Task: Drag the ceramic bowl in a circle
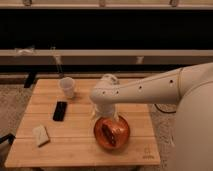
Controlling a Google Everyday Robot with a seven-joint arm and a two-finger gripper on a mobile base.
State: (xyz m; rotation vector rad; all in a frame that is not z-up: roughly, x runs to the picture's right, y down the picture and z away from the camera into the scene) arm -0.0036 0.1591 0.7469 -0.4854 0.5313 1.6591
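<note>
The ceramic bowl [112, 133] is round, glossy orange-brown with darker reddish streaks inside. It sits on the wooden table [80, 147] near the front edge, right of the middle. My white arm reaches in from the right and bends down over the bowl. The gripper [107, 120] hangs at the bowl's far rim, right above or in the bowl; its open tips show below the wrist.
A small pale cup [67, 87] stands at the table's back left. A black phone [60, 110] lies left of the middle. A pale flat packet [41, 135] lies at the front left. A railing and dark windows run behind the table.
</note>
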